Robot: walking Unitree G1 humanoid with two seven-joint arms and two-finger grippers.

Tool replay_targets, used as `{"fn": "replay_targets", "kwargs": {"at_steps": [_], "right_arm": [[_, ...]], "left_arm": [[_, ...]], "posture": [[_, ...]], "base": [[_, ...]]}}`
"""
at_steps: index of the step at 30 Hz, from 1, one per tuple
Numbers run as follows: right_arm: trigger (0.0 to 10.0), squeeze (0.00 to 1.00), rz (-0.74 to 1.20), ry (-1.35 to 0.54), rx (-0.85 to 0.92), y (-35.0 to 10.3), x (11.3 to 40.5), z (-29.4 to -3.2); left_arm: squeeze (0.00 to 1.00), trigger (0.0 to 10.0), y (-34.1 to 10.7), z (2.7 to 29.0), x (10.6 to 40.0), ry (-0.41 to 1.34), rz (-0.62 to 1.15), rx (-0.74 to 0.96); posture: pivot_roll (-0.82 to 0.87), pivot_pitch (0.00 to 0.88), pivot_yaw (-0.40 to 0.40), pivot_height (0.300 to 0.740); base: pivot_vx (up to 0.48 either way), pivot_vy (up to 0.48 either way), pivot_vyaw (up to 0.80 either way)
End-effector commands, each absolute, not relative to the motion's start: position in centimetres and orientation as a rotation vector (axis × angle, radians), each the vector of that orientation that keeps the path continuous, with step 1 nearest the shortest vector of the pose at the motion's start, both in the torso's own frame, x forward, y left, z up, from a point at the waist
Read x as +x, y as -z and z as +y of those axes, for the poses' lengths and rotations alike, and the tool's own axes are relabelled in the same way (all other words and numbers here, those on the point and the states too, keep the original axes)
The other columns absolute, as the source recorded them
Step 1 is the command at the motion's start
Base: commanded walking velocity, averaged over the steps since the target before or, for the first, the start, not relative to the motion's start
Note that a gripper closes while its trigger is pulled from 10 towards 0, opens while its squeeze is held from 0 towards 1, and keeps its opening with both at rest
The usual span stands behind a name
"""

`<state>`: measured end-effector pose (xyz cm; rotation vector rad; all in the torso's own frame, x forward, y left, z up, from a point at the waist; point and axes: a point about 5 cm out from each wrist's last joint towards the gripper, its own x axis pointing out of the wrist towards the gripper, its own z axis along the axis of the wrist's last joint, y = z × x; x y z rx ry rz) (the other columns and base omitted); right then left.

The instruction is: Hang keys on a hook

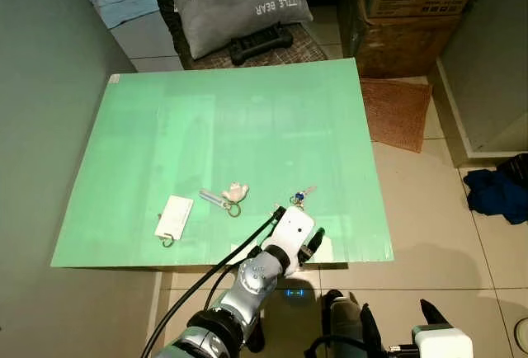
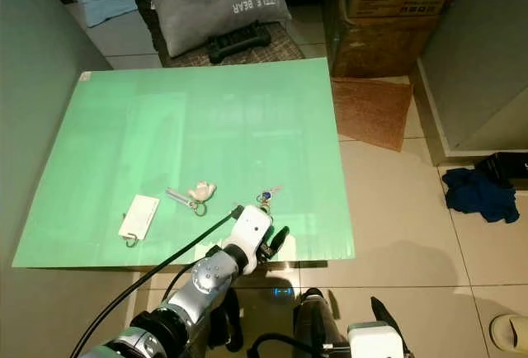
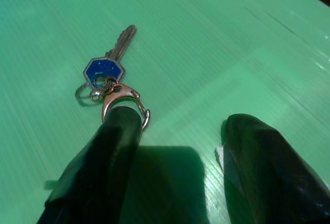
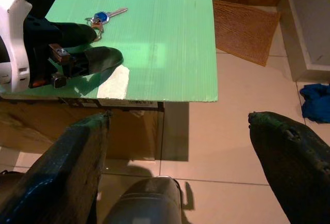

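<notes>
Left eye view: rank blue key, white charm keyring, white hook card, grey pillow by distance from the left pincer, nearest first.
1. blue key: just ahead of the left pincer, near table edge.
2. white charm keyring: to its left.
3. white hook card: further left.
4. grey pillow: beyond the table's far edge.

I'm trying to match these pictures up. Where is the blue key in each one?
Left eye: blue key, ahead of the left gripper.
Right eye: same spot.
Left wrist: beyond one finger's tip.
Right wrist: near the top.
Shared landmark: green table.
</notes>
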<state>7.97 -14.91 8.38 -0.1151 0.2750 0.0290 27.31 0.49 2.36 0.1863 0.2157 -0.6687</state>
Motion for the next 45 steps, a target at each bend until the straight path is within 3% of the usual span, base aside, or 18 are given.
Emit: {"fn": "replay_targets", "kwargs": {"at_steps": [1, 27, 39, 45], "right_arm": [[10.0, 0.0, 0.308, -0.028, -0.106, -7.9, 7.6, -14.8], [10.0, 0.0, 0.311, -0.034, -0.111, -7.4, 8.1, -14.8], [10.0, 0.0, 0.312, -0.027, -0.116, -7.3, 8.1, -14.9], [10.0, 0.0, 0.314, -0.03, -0.122, -7.3, 8.1, -15.0]], "left_arm": [[0.0, 0.0, -1.3, 0.8, 26.5, 0.698, 0.281, 0.18], [0.0, 0.0, -0.9, 2.3, 27.0, 0.688, 0.374, 0.279], [0.0, 0.0, -1.2, 1.6, 26.8, 0.715, 0.361, 0.308], [0.0, 0.0, -2.4, 1.4, 27.4, 0.71, 0.26, 0.345]], "posture": [[-0.34, 0.35, 0.137, 0.74], [-0.33, 0.341, 0.142, 0.74], [-0.34, 0.343, 0.141, 0.74], [-0.34, 0.339, 0.135, 0.74]], "base": [[0.0, 0.0, 0.0], [0.0, 0.0, 0.0], [0.0, 0.0, 0.0], [0.0, 0.0, 0.0]]}}
